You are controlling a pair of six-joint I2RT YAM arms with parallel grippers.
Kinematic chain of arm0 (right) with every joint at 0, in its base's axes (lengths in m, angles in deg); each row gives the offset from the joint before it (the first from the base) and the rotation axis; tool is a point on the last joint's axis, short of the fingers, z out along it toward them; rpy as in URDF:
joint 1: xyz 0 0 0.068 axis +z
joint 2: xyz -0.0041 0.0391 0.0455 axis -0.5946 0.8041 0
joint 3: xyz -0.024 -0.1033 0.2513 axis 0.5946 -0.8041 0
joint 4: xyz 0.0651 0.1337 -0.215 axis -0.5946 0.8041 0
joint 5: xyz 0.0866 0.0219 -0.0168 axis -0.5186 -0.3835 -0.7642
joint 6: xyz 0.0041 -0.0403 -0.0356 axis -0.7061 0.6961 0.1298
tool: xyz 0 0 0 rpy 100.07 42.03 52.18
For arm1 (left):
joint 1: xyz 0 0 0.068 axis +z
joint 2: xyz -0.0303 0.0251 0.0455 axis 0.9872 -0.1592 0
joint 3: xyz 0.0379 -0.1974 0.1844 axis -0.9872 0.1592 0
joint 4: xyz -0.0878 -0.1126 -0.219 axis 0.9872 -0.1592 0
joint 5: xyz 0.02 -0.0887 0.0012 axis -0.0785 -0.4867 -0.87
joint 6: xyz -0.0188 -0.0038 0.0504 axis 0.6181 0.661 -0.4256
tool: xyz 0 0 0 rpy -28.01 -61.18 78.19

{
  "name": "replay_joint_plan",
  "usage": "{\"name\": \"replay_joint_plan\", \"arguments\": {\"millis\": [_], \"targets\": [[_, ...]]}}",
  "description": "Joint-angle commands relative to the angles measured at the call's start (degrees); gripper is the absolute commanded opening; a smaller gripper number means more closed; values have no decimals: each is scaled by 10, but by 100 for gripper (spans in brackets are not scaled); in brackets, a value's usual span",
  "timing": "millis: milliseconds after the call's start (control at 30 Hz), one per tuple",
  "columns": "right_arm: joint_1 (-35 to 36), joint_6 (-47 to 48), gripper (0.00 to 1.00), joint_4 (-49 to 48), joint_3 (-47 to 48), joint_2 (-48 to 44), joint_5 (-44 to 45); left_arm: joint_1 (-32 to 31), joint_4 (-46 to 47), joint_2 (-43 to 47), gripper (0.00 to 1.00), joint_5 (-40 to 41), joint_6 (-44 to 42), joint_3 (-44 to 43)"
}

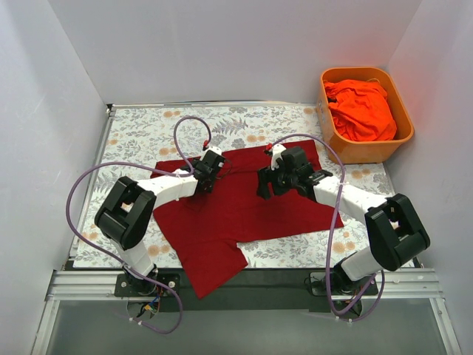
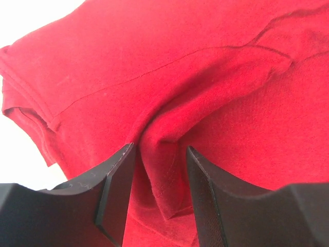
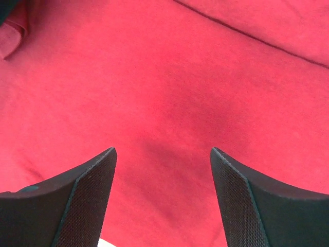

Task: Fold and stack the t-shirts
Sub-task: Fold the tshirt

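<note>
A dark crimson t-shirt (image 1: 236,214) lies spread on the floral table, one sleeve hanging over the near edge. My left gripper (image 1: 201,171) is at its far left part. In the left wrist view the left gripper (image 2: 159,180) stands open with a raised fold of the crimson t-shirt (image 2: 164,154) between the jaws. My right gripper (image 1: 267,183) is over the shirt's far middle. In the right wrist view the right gripper (image 3: 163,170) is open and empty just above the flat crimson t-shirt (image 3: 169,92). A bright orange-red t-shirt (image 1: 362,109) lies crumpled in the tub.
A rigid orange plastic tub (image 1: 367,151) stands at the far right of the table. White walls close in the left, back and right sides. The floral tablecloth (image 1: 140,137) shows around the shirt. Purple cables loop above both arms.
</note>
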Motion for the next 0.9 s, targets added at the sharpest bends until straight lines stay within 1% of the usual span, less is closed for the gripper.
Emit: {"name": "replay_joint_plan", "arguments": {"millis": [0, 100, 200, 400, 467, 533, 600, 633, 667, 767, 800, 867], "targets": [[-2, -26, 68, -40, 9, 13, -33, -5, 16, 8, 42, 27, -22, 5], [-3, -42, 69, -45, 16, 23, -40, -11, 16, 13, 41, 26, -29, 11], [-2, -56, 69, -73, 20, 32, -50, -21, 18, 22, 41, 24, -36, 20], [-2, -119, 71, -126, 36, 73, -76, -28, 27, 24, 40, 39, -55, 34], [-3, -144, 72, -136, 44, 86, -74, -28, 28, 18, 36, 50, -58, 35], [-2, -158, 72, -152, 49, 100, -78, -28, 28, 14, 28, 55, -58, 33], [-2, -180, 72, -175, 53, 110, -95, -28, 28, 13, 17, 56, -59, 29], [-2, -188, 72, -181, 61, 122, -102, -28, 27, 14, 7, 54, -59, 27], [-2, -195, 71, -189, 65, 129, -116, -28, 27, 17, 1, 54, -60, 25], [-1, -225, 67, -224, 80, 154, -147, -29, 20, 40, 0, 31, -58, 18], [-1, -241, 63, -233, 84, 167, -153, -28, 17, 55, 0, 2, -53, 16], [2, -258, 61, -263, 94, 181, -168, -25, 8, 71, 0, -44, -46, 12]]}}
